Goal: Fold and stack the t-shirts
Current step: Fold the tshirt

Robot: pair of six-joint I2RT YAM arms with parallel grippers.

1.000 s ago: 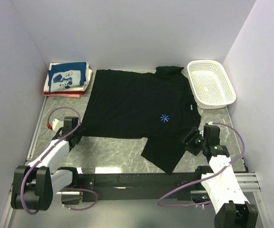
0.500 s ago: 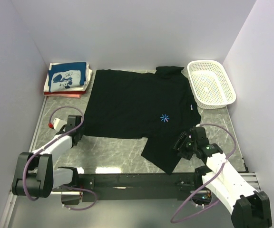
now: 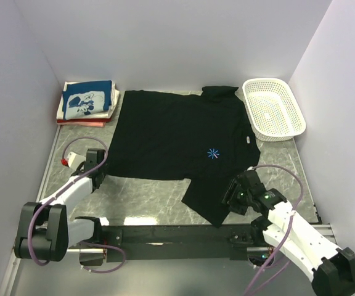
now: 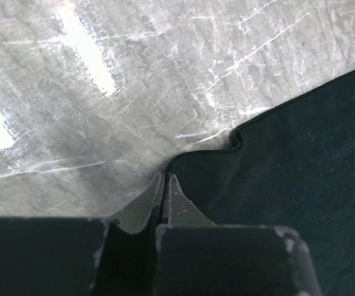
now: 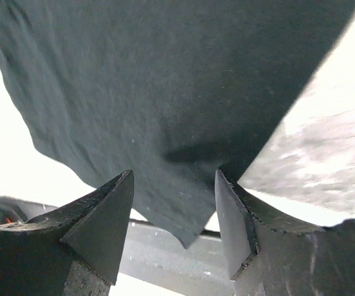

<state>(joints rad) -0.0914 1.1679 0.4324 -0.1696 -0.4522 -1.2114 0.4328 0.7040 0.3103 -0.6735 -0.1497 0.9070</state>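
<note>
Marbled tabletop (image 3: 153, 192), black t-shirt (image 3: 171, 135) spread, basket (image 3: 273, 112) beside, folded t-shirts (image 3: 86, 102) left.

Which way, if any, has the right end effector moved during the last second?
Yes, the right end effector moved: leftward and nearer the arm bases, away from the white basket, over the black t-shirt.

I'm looking at a grey, marble-patterned counter (image 3: 146, 197) boxed in by three plain, pale walls with a faint lilac tint: the back wall (image 3: 165, 43), the left wall (image 3: 11, 105) and the right wall (image 3: 344, 98). A thin metal rim (image 3: 48, 169) runs along the counter's left edge. On my left wrist feed, the counter surface is scratched and streaked with bright white glare. From above, the lighting is even and the shadows soft.
</note>
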